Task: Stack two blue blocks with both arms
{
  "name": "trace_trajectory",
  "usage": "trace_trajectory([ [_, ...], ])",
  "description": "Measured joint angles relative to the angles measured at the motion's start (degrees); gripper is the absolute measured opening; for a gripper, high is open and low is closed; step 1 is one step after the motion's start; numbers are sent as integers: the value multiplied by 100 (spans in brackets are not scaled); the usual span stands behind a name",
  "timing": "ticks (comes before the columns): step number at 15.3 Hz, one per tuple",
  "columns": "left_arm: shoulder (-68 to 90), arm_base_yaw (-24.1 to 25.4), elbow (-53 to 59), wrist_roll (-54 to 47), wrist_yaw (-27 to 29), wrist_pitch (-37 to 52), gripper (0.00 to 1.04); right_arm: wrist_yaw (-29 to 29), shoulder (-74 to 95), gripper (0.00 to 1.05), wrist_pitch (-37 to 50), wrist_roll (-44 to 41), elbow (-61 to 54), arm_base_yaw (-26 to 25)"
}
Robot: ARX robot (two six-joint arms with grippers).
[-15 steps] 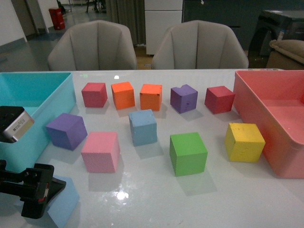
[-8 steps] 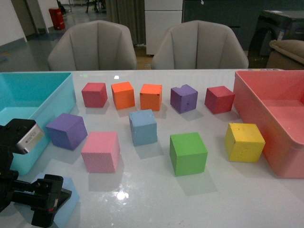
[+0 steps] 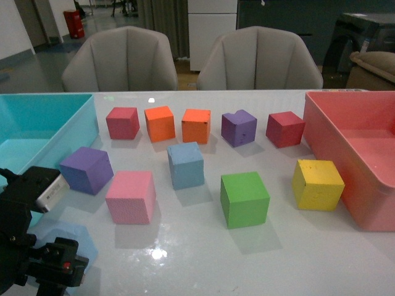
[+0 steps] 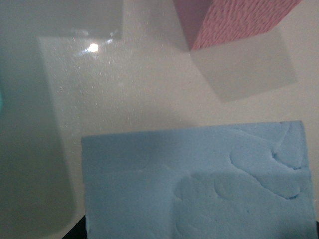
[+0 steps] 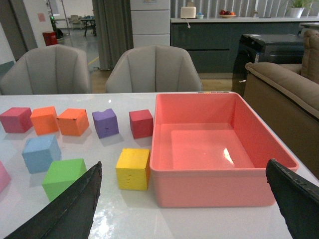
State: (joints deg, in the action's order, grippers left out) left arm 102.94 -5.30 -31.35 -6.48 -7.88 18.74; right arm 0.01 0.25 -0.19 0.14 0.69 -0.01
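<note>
Front view, near left corner: left claw (image 3: 62, 266) low over the first pale sky-blue foam cube (image 3: 74, 239), just beside the big turquoise plastic bin (image 3: 86, 117) and near the pink foam cube (image 3: 130, 196). Closing on it: fingers barely visible in the left wrist view, only that cube's rough top filling the frame, flat on the glossy white surface (image 3: 197, 265). Second pale sky-blue foam cube (image 3: 186, 164) mid-surface, well apart from the first, between the pink cube and the green foam cube (image 3: 245, 198). Right claw (image 5: 184, 163) spread wide and empty, held high and back from the cubes. Likely at the grasp stage, with nothing stacked yet. For a clean pick: centre across two opposite faces, squeeze gently since foam probably gives, then lift straight up to avoid nudging the pink cube or the bin wall. For the stack: carry level, line up edges over the second cube, seat fully before letting go, perhaps steadying the lower cube with the right claw.
</note>
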Motion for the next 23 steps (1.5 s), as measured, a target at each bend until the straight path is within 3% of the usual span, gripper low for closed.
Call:
trace_trajectory([
  [5, -1320, -704, -417, -83, 76, -765, 52, 0, 0, 98, 0, 0, 0, 0],
  [10, -96, -1565, -2553, -188, 470, -1528, 52, 0, 0, 98, 0, 0, 0, 0],
  [16, 1759, -1685, -5149, 22, 811, -2573, 51, 0, 0, 98, 0, 0, 0, 0],
  [23, 2492, -1615, -6052, 323, 894, -3112, 51, -2, 0, 98, 0, 0, 0, 0],
])
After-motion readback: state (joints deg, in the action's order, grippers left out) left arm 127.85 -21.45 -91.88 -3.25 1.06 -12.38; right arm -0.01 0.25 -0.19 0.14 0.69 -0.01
